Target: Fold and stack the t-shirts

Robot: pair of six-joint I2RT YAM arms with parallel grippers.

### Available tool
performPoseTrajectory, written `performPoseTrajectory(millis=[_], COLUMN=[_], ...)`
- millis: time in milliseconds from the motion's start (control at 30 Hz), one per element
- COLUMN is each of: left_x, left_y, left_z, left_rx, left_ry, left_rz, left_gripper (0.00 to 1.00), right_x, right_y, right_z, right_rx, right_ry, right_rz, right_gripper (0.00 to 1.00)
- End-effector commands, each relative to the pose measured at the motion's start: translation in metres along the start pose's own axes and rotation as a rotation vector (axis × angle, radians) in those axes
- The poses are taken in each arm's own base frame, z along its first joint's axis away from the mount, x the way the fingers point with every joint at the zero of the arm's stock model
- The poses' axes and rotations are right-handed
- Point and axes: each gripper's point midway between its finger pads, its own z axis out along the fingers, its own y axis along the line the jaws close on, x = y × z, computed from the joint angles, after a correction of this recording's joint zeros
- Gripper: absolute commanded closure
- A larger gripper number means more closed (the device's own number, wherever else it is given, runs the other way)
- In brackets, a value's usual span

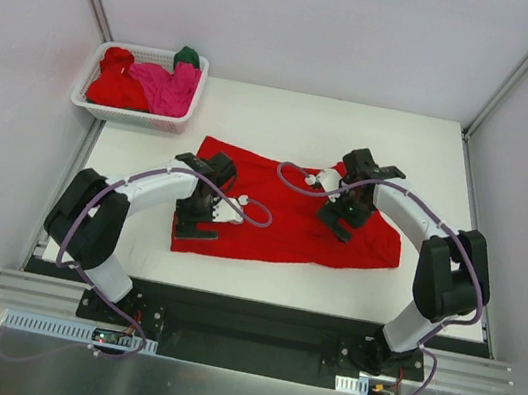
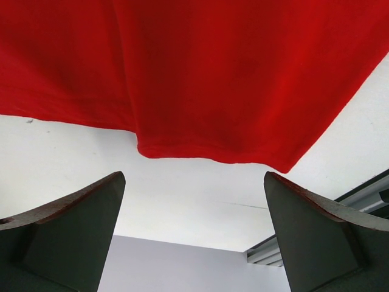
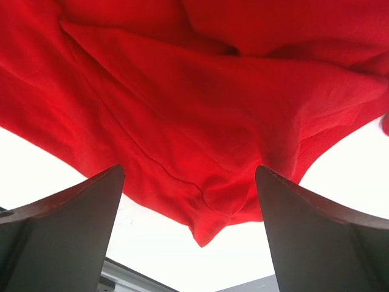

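A bright red t-shirt point(image 1: 280, 223) lies spread on the white table point(image 1: 287, 120) between the arms. My left gripper point(image 1: 197, 219) hovers over its left end. In the left wrist view that gripper point(image 2: 194, 177) is open, its jaws framing bare table just past the shirt's hem point(image 2: 200, 152). My right gripper point(image 1: 348, 212) is low over the shirt's right part. It is open too point(image 3: 189, 171), its dark fingers point(image 3: 73, 225) either side of a wrinkled, pointed fold of red cloth point(image 3: 209, 225), not closed on it.
At the back left stands a white lattice basket point(image 1: 130, 118). It holds a crumpled red t-shirt point(image 1: 116, 82), a magenta one point(image 1: 166, 88) and a dark green one point(image 1: 188, 56). Grey walls with metal rails enclose the table on three sides.
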Motion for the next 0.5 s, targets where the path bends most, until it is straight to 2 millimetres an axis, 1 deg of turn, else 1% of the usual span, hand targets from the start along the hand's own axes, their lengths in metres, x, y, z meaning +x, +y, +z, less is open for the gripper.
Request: performPoseTrajectory(millis=[0,33,67,133,233,333,467], left_x=[0.006,0.006,0.007,0.007,0.005,0.003,0.002], left_y=[-0.009,-0.008,-0.01,-0.01,-0.009,-0.006,-0.005], left_z=[0.002,0.002,0.003,0.004,0.004,0.004,0.005], left_rx=[0.019,0.018,0.022,0.024,0.026,0.025,0.027], left_ry=[0.031,0.03,0.033,0.035,0.035,0.034,0.042], left_rz=[-0.004,-0.008,-0.006,-0.002,-0.004,-0.005,-0.005], left_gripper=[0.01,0.01,0.01,0.01,0.01,0.01,0.01], right_x=[0.009,0.01,0.017,0.019,0.022,0.022,0.016], right_y=[0.003,0.004,0.002,0.004,0.004,0.003,0.001], right_z=[0.0,-0.001,0.0,0.0,0.004,0.007,0.01], right_rx=[0.019,0.016,0.034,0.032,0.033,0.033,0.026], right_ry=[0.037,0.037,0.063,0.065,0.072,0.072,0.06], right_rz=[0.052,0.047,0.041,0.035,0.027,0.024,0.015], right_gripper=[0.08,0.09,0.1,0.12,0.18,0.21,0.23])
